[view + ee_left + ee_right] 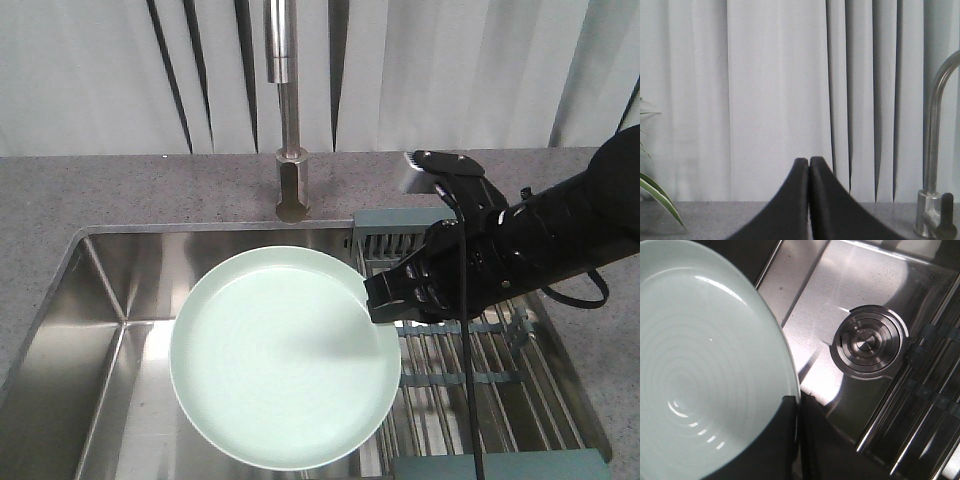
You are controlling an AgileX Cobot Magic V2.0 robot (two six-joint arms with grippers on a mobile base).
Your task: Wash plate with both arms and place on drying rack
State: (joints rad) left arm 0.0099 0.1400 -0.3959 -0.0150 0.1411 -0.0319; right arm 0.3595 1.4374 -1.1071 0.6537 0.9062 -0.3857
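The pale mint-green plate (280, 355) hangs nearly flat over the steel sink, face up. My right gripper (378, 296) is shut on its right rim, the black arm reaching in from the right over the drying rack (470, 350). In the right wrist view the plate (700, 370) fills the left side, its rim pinched between the gripper (798, 405) fingers. My left gripper (809, 162) is shut on nothing and faces the curtain; it does not show in the front view.
The tap (291, 150) stands behind the sink (110, 330), its curved spout (937, 150) at the right of the left wrist view. The drain (867, 342) lies below the plate's edge. Grey counter (120, 190) surrounds the basin. A plant leaf (660, 197) shows at the left.
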